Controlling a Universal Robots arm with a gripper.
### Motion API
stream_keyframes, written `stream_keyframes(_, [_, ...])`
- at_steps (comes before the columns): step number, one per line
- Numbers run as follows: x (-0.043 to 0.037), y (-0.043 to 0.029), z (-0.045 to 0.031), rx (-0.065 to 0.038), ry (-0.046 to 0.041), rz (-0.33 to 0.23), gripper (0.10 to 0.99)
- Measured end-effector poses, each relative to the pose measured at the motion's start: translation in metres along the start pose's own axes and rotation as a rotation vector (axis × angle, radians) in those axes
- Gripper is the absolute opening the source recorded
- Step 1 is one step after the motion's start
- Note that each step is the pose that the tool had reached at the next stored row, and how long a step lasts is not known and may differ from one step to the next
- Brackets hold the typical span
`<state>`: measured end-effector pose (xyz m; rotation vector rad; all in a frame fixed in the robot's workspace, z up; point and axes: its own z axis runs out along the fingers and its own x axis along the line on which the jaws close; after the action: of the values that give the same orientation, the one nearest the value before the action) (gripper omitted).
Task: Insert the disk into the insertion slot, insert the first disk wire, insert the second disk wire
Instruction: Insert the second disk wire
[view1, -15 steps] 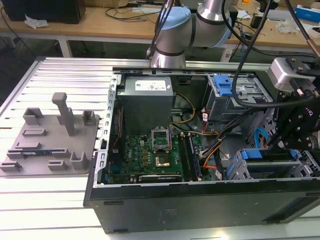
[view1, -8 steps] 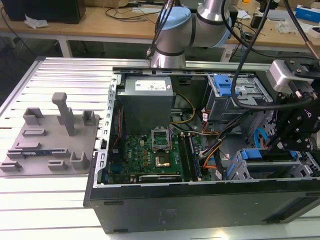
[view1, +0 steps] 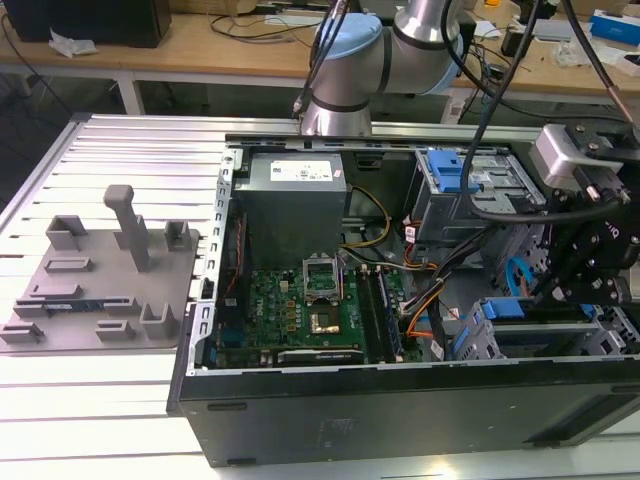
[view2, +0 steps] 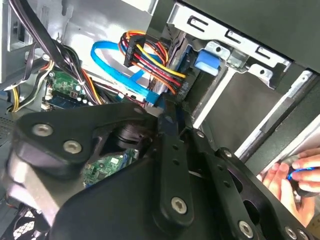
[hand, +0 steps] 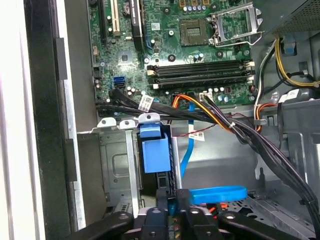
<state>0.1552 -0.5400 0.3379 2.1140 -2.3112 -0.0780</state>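
The disk sits in the insertion slot (hand: 115, 165), a low grey cage at the case's front corner. Its blue carrier end (hand: 155, 155) faces out, and the same blue carrier (view1: 505, 308) shows in the exterior view. My gripper (hand: 169, 197) is right at that end, fingers close together on the connector of a flat blue disk wire (hand: 220, 194). In the second wrist view the fingertips (view2: 167, 112) meet where the blue wire (view2: 117, 62) ends. A red, yellow and black wire bundle (view2: 155, 65) runs to the disk's end beside the blue tab (view2: 206, 62).
The motherboard (hand: 200, 30) lies beyond the cage, with black cable bundles (hand: 240, 135) crossing above it. A taller grey bay with a blue latch (view1: 450, 175) stands behind. A person's hand (view2: 295, 175) is outside the case. A grey fixture plate (view1: 100, 290) lies at the exterior view's left.
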Motion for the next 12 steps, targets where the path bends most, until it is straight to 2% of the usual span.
stream_keyframes(1, [-0.0002,0.0002,-0.0054,0.000,0.0024,0.000,0.231])
stream_keyframes(2, [-0.0006,0.0005,-0.0113,0.000,0.0034,0.000,0.231])
stream_keyframes(3, [-0.0008,0.0007,-0.0162,0.000,0.0037,0.000,0.302])
stream_keyframes(9, [-0.0051,0.0024,-0.0489,0.001,0.0046,0.000,0.302])
stream_keyframes(10, [-0.0056,0.0027,-0.0532,0.001,0.0048,0.000,0.282])
stream_keyframes(11, [-0.0061,0.0030,-0.0604,0.001,0.0046,0.000,0.220])
stream_keyframes(12, [-0.0064,0.0032,-0.0637,0.001,0.0048,0.000,0.153])
